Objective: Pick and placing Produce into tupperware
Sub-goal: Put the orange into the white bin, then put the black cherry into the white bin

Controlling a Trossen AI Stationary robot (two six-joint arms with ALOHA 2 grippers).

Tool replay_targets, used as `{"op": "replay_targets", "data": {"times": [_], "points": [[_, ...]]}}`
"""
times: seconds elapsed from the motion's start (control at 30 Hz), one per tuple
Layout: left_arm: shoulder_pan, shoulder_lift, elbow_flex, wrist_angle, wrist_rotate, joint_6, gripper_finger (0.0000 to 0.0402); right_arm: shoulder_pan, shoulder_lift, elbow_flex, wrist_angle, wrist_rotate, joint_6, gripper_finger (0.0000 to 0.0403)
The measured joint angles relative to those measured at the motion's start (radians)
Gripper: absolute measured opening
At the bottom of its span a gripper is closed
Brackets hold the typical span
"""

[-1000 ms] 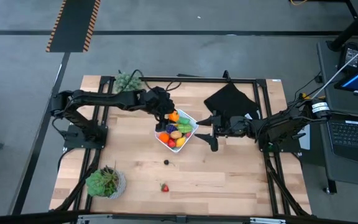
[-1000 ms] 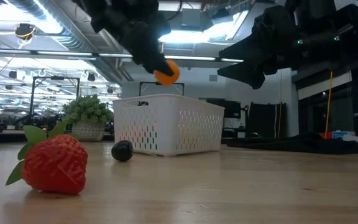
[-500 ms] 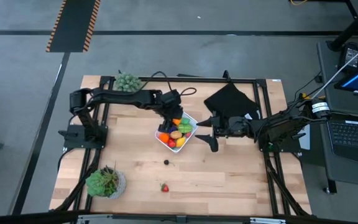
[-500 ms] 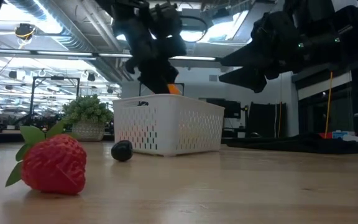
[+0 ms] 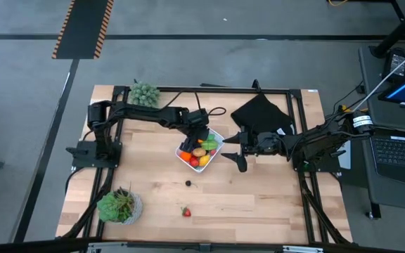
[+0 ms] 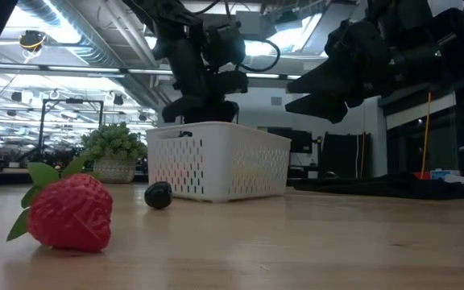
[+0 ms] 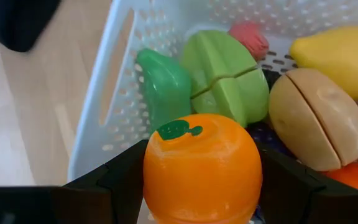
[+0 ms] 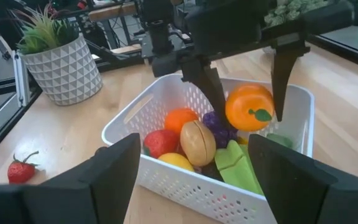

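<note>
Glossy plastic orange (image 7: 201,167), perforated, probably plastic tupperware (image 7: 114,106).

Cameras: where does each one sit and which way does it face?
High: overhead, straight down; both arms, white tupperware.
Low: table height, level across; strawberry near, arms above.
Left wrist: left end effector holds orange over the tupperware.
Right wrist: open right end effector facing the tupperware.
Shared: both wrist views show the orange.

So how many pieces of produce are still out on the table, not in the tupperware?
2: a strawberry near the table's front edge, and a small dark round piece between it and the tupperware. The arms may hide others.
</note>
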Motion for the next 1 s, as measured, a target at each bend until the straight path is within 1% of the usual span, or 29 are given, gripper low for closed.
{"op": "replay_targets", "data": {"times": [0.1, 0.13, 0.3, 0.4, 0.6, 0.8, 0.87, 1.0], "points": [[0.000, 0.001, 0.000, 0.000, 0.000, 0.021, 0.0239, 0.000, 0.000, 0.000, -0.001, 0.000, -0.001, 0.0300], [0.000, 0.001, 0.000, 0.000, 0.000, 0.022, 0.0245, 0.000, 0.000, 0.000, -0.001, 0.000, -0.001, 0.0300], [0.000, 0.001, 0.000, 0.000, 0.000, 0.023, 0.0303, 0.000, 0.000, 0.000, -0.001, 0.000, -0.002, 0.0300], [0.000, 0.001, 0.000, 0.000, -0.003, 0.023, 0.0322, 0.000, 0.000, 0.000, -0.001, 0.000, -0.001, 0.0300], [-0.003, -0.032, 0.000, 0.005, -0.030, 0.021, 0.0331, 0.000, 0.000, 0.000, -0.001, 0.000, 0.001, 0.0300], [-0.045, -0.141, 0.000, 0.035, -0.028, -0.013, 0.0333, 0.000, 0.000, 0.000, 0.000, 0.000, -0.023, 0.0300], [-0.058, -0.193, -0.001, 0.030, -0.003, -0.037, 0.0333, 0.000, 0.000, 0.000, 0.000, 0.000, -0.047, 0.0300], [-0.073, -0.317, -0.028, 0.027, 0.133, -0.085, 0.0333, 0.011, 0.000, 0.000, 0.001, 0.000, -0.050, 0.0300]]}}
